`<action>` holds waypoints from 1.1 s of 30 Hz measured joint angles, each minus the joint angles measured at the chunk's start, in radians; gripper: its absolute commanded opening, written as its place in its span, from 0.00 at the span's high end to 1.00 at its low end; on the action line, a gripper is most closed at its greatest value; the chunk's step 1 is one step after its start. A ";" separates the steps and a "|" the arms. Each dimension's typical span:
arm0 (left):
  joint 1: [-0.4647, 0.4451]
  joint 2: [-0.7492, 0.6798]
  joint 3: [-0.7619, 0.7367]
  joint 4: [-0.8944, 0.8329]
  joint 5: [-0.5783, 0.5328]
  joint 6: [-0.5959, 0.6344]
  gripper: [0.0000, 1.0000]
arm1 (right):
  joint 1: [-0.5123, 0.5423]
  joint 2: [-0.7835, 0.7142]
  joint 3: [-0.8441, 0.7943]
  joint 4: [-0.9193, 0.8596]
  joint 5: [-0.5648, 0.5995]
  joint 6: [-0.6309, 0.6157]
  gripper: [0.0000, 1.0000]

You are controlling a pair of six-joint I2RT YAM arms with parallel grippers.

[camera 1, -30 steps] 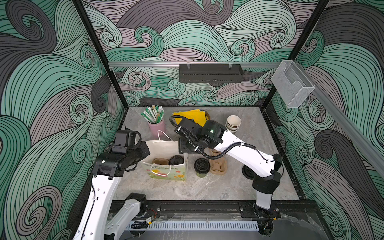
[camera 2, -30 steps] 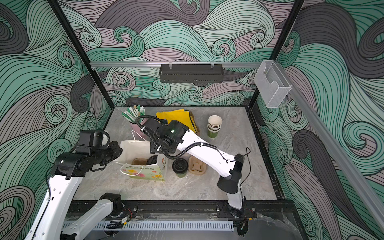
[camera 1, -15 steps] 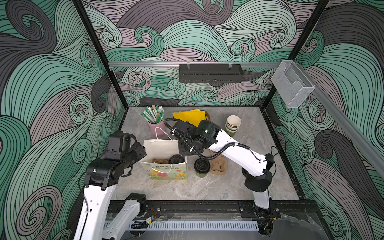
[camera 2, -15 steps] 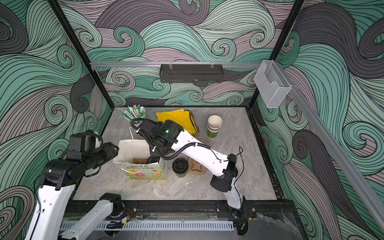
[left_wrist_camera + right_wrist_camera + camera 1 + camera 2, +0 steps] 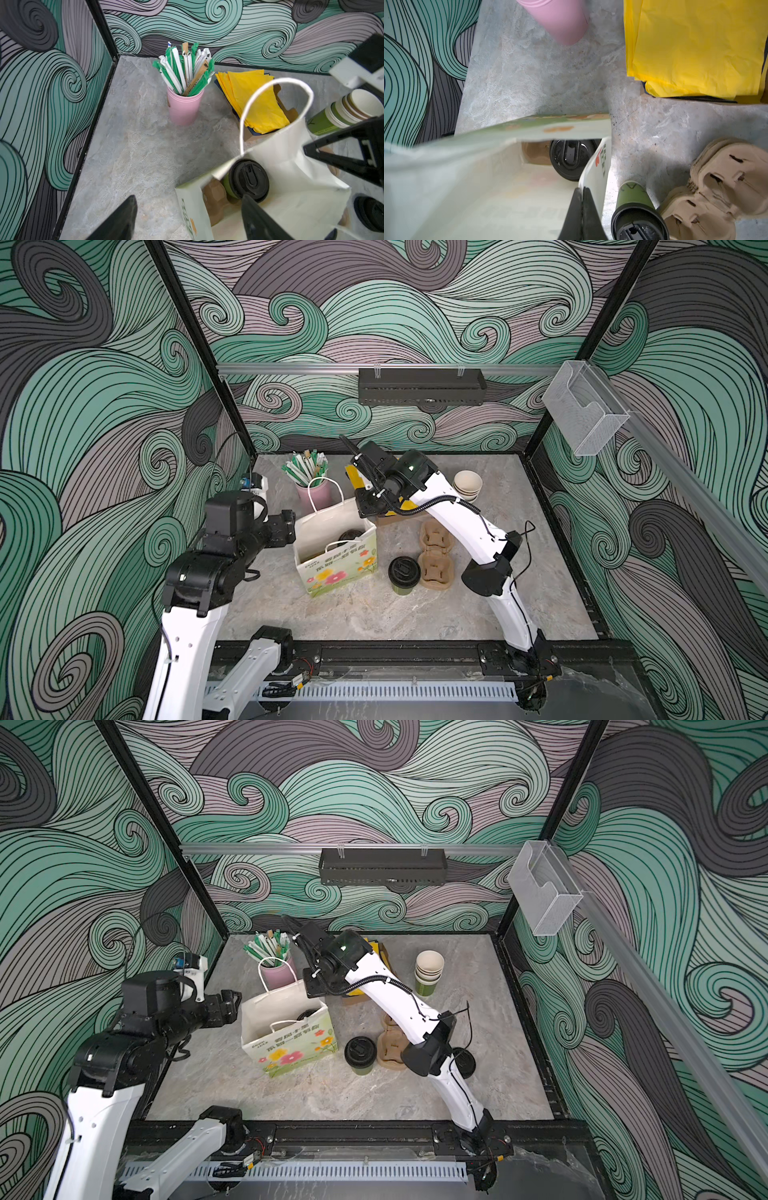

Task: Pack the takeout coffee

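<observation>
A grey marbled tabletop (image 5: 374,614) carries everything. Left of its middle stands the white paper bag (image 5: 336,568), mouth open. Its front wall is printed with red and yellow flowers under a line of green characters too small to read. The left gripper (image 5: 189,199) is released, its fingers spread wide at the bag's left wall with nothing between them. The right gripper (image 5: 582,190) is at the bag's far right corner, clenched. The bag's side rim meets its tips and looks pinched there. Yellow napkins (image 5: 255,97) lie in a cardboard box by the far edge. A stack of brown pulp carriers (image 5: 434,556) sits near the middle. A pink cup (image 5: 184,108) of green-and-white wrapped straws stands towards the far left corner, the wrapper print illegible. The stack of lidless green cups (image 5: 428,973) stands right of the napkins, its dark label unreadable. The takeout coffee (image 5: 249,178) sits upright inside the bag in a brown carrier. A second capped cup (image 5: 404,572) stands on the tabletop between the bag and the carriers, with a dark mark on its wall that cannot be read. A loose black lid (image 5: 465,1063) lies right of the carriers.
</observation>
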State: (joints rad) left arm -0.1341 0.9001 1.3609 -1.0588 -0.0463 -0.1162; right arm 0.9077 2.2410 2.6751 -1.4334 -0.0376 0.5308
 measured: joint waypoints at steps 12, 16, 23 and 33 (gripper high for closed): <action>0.001 0.209 0.084 0.035 0.226 0.253 0.18 | -0.008 -0.222 -0.148 0.011 0.050 0.025 0.31; 0.001 0.246 0.084 -0.009 0.313 0.344 0.18 | -0.004 -0.396 -0.344 0.027 0.046 0.078 0.29; 0.001 0.303 0.086 -0.071 0.345 0.476 0.34 | 0.058 -0.526 -0.632 0.151 0.032 0.233 0.29; 0.001 0.384 0.092 -0.083 0.314 0.552 0.82 | 0.100 -0.524 -0.735 0.284 0.031 0.450 0.35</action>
State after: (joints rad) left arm -0.1329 1.2839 1.4532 -1.1419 0.2676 0.4358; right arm 1.0073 1.7172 1.9404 -1.1496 -0.0071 0.9810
